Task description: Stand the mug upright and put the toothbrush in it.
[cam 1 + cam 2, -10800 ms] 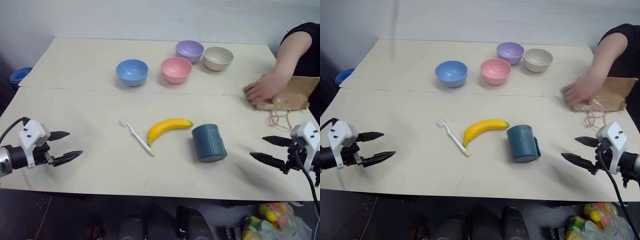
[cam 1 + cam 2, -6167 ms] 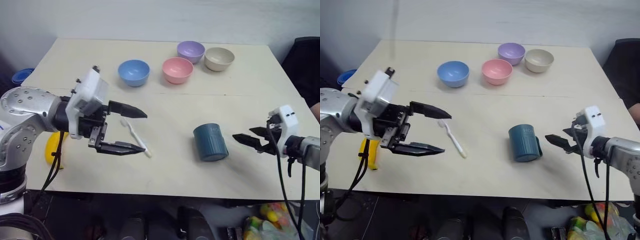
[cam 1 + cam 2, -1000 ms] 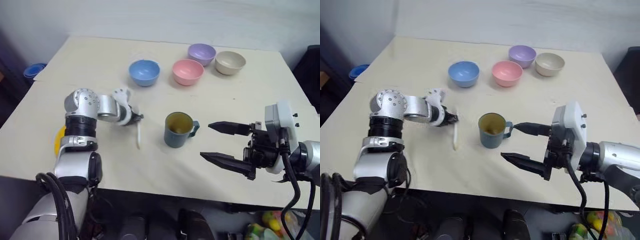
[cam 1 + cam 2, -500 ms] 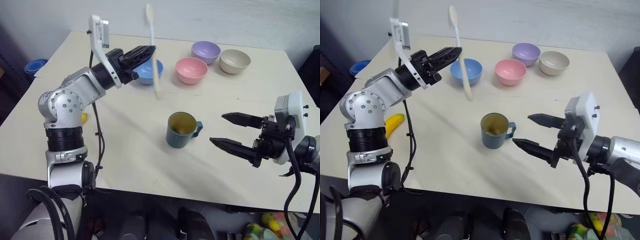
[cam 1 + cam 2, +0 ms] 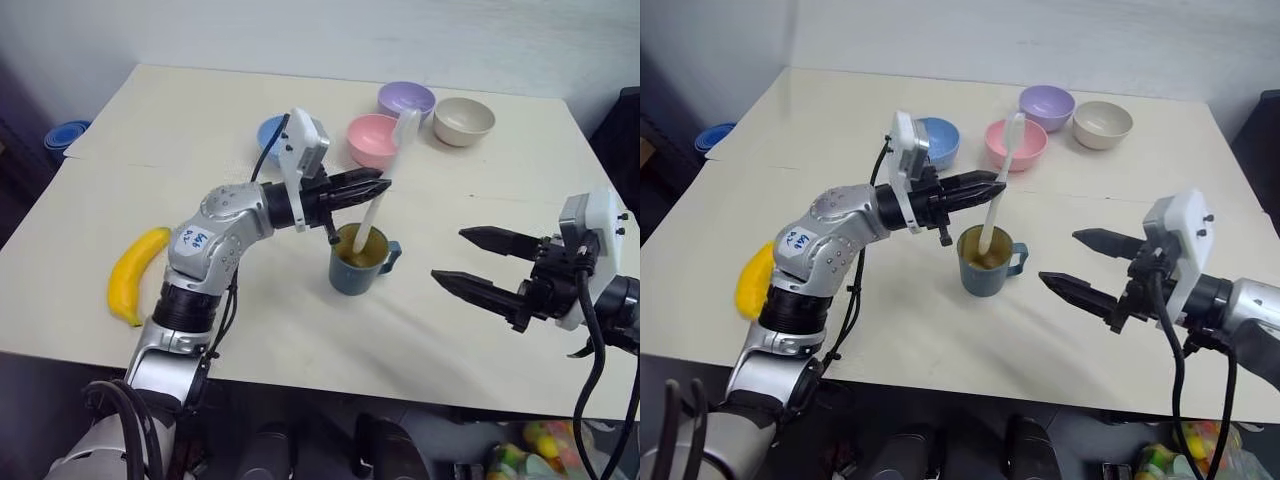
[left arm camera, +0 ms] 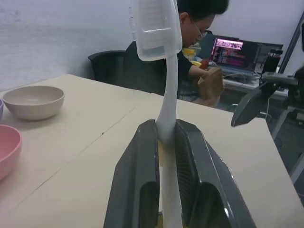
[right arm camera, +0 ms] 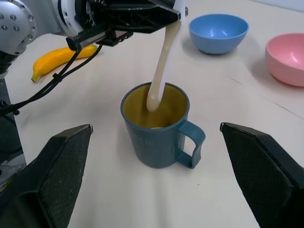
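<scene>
Since half a second ago we have swung our left gripper across from above the blue bowl to just over the mug, and the toothbrush has come with it. It was held high over the table with its handle end dangling free; now that handle end dips inside the mug's rim.

Going from left to right: the banana lies well behind our left gripper, out beside the arm's elbow, and plays no part here. The left gripper's fingers are nearly closed and pinch the toothbrush around its middle, bristle head up and past the fingertips, handle slanting down below them. In the right wrist view the handle tip sits within the mug's yellowish opening; we cannot tell whether it touches the bottom. The mug stands upright directly under the left fingertips, handle turned toward our right gripper. That gripper is spread wide and holds nothing, hovering near the mug with a clear gap between them.

We judge the standing-up step done and the insertion almost complete. What remains is to let the toothbrush go so it leans on the rim, then draw the left gripper away without tipping the mug.
</scene>
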You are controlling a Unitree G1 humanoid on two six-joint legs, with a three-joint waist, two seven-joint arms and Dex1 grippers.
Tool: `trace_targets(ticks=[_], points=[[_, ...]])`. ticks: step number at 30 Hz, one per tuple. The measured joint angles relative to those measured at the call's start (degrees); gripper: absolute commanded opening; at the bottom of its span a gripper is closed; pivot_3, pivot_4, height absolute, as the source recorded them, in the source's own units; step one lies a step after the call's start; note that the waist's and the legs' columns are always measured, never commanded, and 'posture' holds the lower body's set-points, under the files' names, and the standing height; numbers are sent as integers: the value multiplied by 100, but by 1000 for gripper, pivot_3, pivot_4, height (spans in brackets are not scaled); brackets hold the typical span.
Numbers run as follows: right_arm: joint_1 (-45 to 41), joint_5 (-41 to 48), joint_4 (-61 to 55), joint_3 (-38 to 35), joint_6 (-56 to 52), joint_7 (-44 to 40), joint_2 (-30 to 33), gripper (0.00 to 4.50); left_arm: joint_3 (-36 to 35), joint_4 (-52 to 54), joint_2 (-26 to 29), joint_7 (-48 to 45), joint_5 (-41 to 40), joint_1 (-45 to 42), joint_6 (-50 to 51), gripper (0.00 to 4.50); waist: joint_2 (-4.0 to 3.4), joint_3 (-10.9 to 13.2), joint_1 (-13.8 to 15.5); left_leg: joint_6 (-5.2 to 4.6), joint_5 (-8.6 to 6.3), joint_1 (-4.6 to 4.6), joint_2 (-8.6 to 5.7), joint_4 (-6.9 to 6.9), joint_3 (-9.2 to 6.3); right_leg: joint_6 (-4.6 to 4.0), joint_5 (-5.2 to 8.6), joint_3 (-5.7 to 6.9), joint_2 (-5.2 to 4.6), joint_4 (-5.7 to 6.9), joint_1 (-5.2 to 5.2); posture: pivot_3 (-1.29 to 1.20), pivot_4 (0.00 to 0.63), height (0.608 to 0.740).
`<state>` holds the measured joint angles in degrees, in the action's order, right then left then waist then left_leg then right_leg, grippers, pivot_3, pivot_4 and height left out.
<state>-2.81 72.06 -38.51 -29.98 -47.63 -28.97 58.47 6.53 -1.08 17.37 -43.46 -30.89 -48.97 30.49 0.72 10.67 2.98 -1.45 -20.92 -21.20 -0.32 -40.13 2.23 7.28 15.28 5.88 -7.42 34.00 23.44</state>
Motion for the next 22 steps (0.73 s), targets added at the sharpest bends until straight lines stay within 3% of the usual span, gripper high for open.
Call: trace_targets(ticks=[5,10,13,18,22], points=[[24,-10,-3,0,3,13,-7,4500,-32,148,222,-330,-37,371,66,2755,-1,1,-10,-2,1,0,1,0,-14,0,0,-1,0,0,1,0,150,740],[114,-242,100,12,21,-229,-6,4500,-491,370,899,-433,-98,432,353,4334,-2,1,-10,-2,1,1,1,-1,-15,-1,-1,-2,0,1,1,0,150,740],[160,-603,335,34,39,-586,51,4500,-850,491,1666,-834,-335,419,620,4460,-5,3,-25,-3,1,1,1,2,-16,-1,-1,-3,1,1,2,0,150,740],[371,-1248,680,90,173,-1689,430,4500,-1206,411,3815,-2555,-287,484,375,4460,-23,14,-123,-4,-1,-1,2,12,-9,-3,1,-1,6,-9,5,0,150,740],[313,-1592,1055,151,290,-2463,638,4500,-1201,34,4668,-3541,78,812,-182,4460,-34,20,-121,-9,-2,0,-1,4,-9,-2,0,0,1,-6,-1,0,150,740]])
